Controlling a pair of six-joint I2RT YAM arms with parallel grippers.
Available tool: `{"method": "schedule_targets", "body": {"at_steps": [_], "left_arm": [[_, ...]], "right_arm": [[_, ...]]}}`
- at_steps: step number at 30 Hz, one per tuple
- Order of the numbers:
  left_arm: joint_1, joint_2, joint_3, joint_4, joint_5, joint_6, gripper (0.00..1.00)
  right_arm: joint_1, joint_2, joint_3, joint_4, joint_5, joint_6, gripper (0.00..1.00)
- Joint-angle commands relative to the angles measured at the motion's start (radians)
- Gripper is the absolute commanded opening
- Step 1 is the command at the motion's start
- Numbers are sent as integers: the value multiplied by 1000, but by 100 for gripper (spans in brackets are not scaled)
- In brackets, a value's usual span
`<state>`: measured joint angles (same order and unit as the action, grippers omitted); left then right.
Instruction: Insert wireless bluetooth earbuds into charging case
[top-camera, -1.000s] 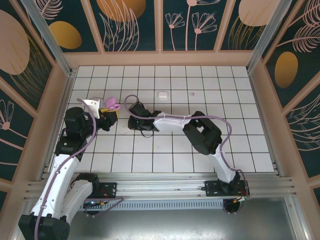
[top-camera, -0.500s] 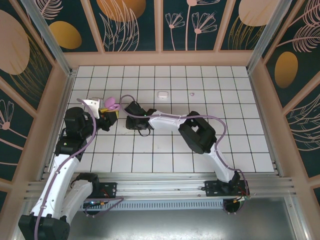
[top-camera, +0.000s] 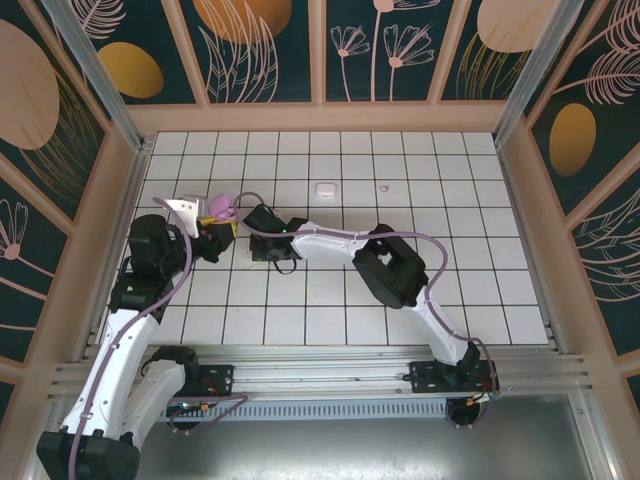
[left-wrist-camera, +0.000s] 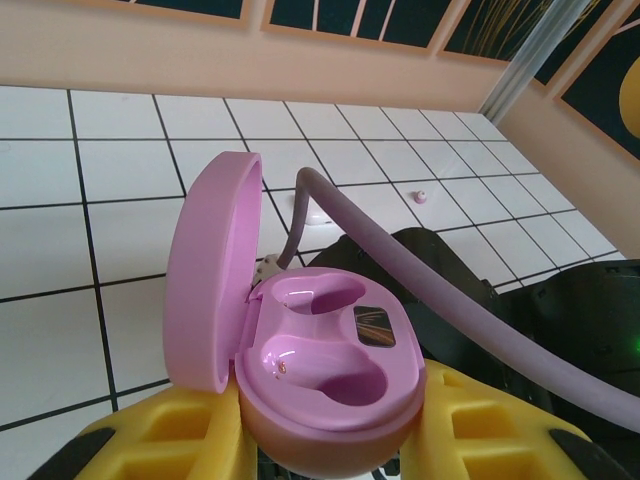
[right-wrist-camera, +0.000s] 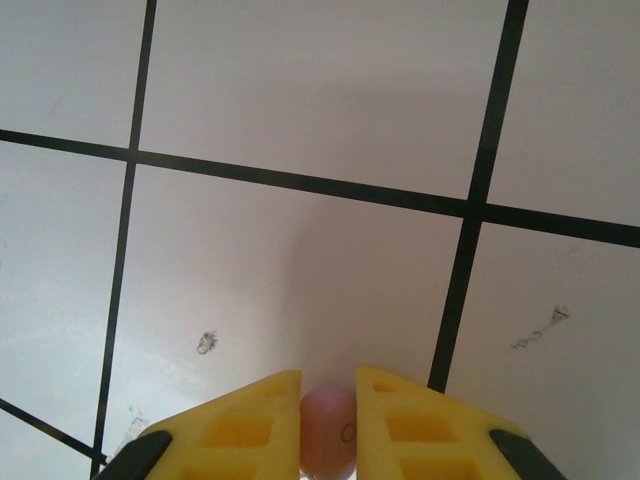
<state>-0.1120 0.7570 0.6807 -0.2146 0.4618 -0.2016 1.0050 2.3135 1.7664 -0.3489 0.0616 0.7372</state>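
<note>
The open pink charging case (left-wrist-camera: 320, 350) was gripped at its base between the left jaws, both wells empty. To its right, the right jaws had been narrowed onto a small pinkish earbud (right-wrist-camera: 328, 425) and lowered close to the desk (right-wrist-camera: 300, 90), so insertion was judged next. A second pinkish piece (top-camera: 385, 187) lay well beyond the right jaws.

In the left wrist view the open pink charging case (left-wrist-camera: 320, 350) runs off the picture at 6 o'clock, its base hidden inside the left end effector (left-wrist-camera: 320, 392). A mauve cable (left-wrist-camera: 400, 250) covers part of a white object (left-wrist-camera: 319, 213) at 12 o'clock of it. The pink earbud (right-wrist-camera: 328, 430) pinched in the right end effector (right-wrist-camera: 325, 386) is cut off at 6 o'clock, and from above a pink speck (top-camera: 385, 187) on the table (top-camera: 480, 250) is too small to tell.
</note>
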Motion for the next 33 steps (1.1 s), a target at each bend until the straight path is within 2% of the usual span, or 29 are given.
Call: {"method": "schedule_targets", "body": {"at_steps": [1,7,11,15,21,26,33], "left_arm": [[6,-16,26,-9,-4,21,21],[6,-37,-12,37,60,52,22],[6,-35,-69,104,172,82,23],[6,-35,-128,224,282,53,24],[2,-42,-195,412,387,10,23],[-29,-66,-242,548,365,6,22],[-222,0,-256,706,205,39,21]], "right_arm": [[13,18,12,-64,17,-23,14],[-22,-110,-76,-74,71,-52,11],[-80,-275,-228,-46,96,-61,10],[-149,-468,-396,-25,107,-65,10],[-219,-733,-529,-53,134,-112,10],[-207,-890,-519,-113,145,-167,9],[-116,-988,-428,-181,180,-208,8]]}}
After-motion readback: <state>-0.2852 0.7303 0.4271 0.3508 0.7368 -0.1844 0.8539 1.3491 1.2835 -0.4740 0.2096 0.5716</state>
